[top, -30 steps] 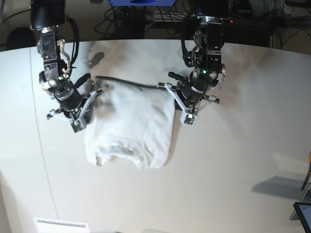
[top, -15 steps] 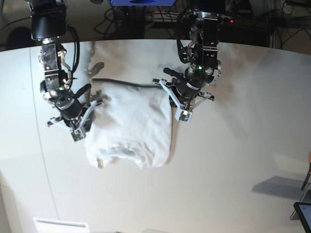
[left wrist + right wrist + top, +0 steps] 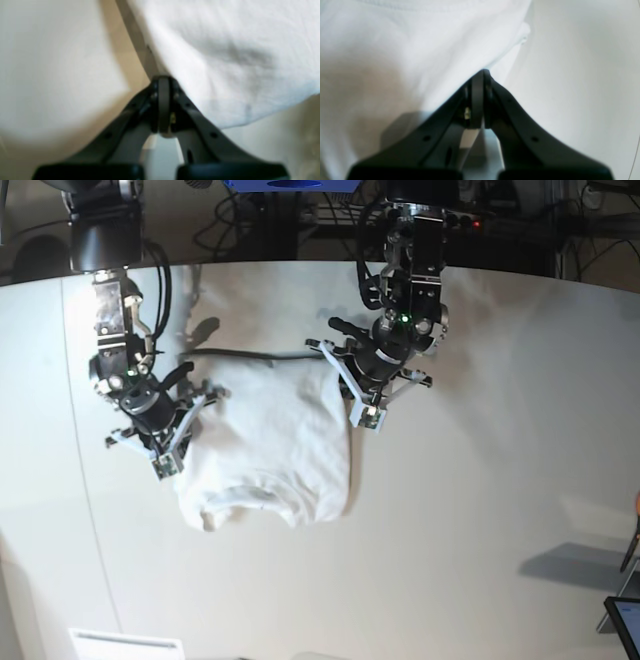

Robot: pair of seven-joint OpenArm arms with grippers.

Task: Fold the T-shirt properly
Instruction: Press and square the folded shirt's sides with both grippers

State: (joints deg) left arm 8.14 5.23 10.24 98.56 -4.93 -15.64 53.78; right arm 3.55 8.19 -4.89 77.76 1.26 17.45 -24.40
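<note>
The T-shirt lies partly folded on the table, its collar at the near edge. The left gripper is clamped on the shirt's far right corner, and the right gripper is clamped on its left edge, both with jaws pressed together on white cloth.

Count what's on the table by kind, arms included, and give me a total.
T-shirt: 1
Robot arms: 2, the left gripper and right gripper, each at a side of the shirt
Total: 3
</note>
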